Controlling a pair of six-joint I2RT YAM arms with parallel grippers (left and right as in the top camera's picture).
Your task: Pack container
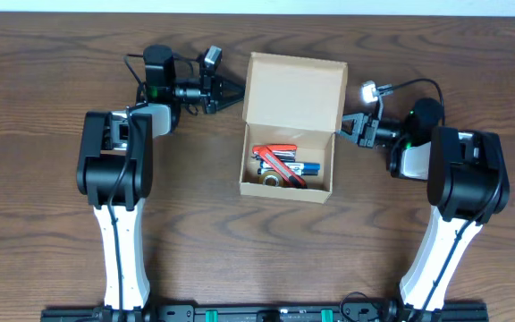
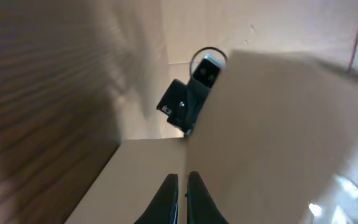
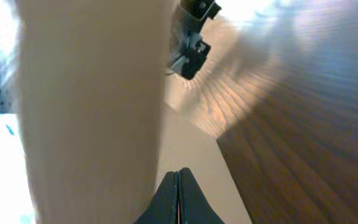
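The container (image 1: 293, 89) is sitting open at mid table (image 1: 43, 54), with its lid flap folded toward the far side & red/blue items (image 1: 280, 163) lying inside. L gripper (image 1: 237, 90) is touching the lid's left edge, fingers nearly together w/ only a thin slit. R gripper (image 1: 341, 128) is resting at the right side tab, fingers pressed together. Cannot tell if either is pinching cardboard.
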